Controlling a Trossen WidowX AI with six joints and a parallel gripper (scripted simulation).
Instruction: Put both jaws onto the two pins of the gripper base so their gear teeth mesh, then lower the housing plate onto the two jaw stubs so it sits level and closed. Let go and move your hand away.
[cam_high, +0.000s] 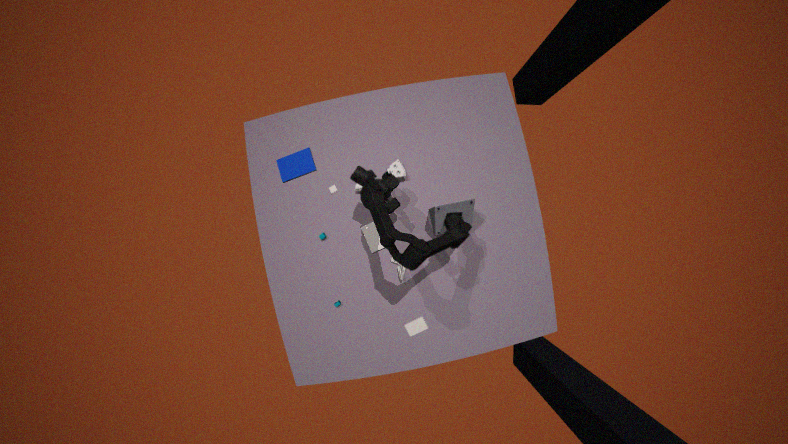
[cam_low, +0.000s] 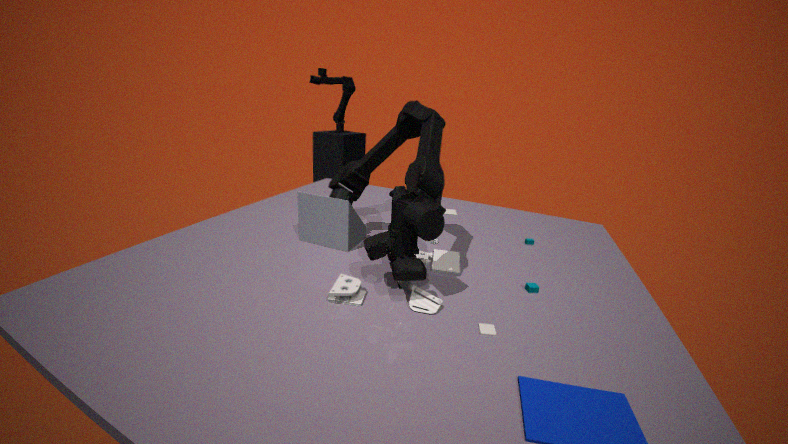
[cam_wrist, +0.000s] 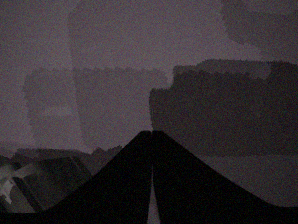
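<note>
My gripper (cam_wrist: 151, 141) is shut and empty, fingertips together, pointing down; the top view hides its tips under the arm. A white piece with two round holes (cam_high: 397, 168) (cam_low: 346, 286) sits tilted over another flat white piece (cam_low: 358, 300). A slotted white piece (cam_low: 424, 301) lies beside the gripper, mostly hidden from above. A pale square plate (cam_high: 370, 236) (cam_low: 445, 261) lies under the forearm, with a small toothed-looking white part (cam_high: 400, 270) nearby. I cannot tell surely which pieces are base, jaws or housing plate. A part (cam_wrist: 55, 182) shows dimly at the wrist view's lower left.
A grey wedge-shaped block (cam_high: 435, 217) (cam_low: 325, 220) stands by the arm's base. A blue mat (cam_high: 296, 164) (cam_low: 576, 410), a small white square (cam_high: 333, 188) (cam_low: 487, 329), two teal cubes (cam_high: 323, 236) (cam_high: 337, 303) (cam_low: 531, 287) (cam_low: 529, 241) and a white rectangle (cam_high: 416, 326) lie around.
</note>
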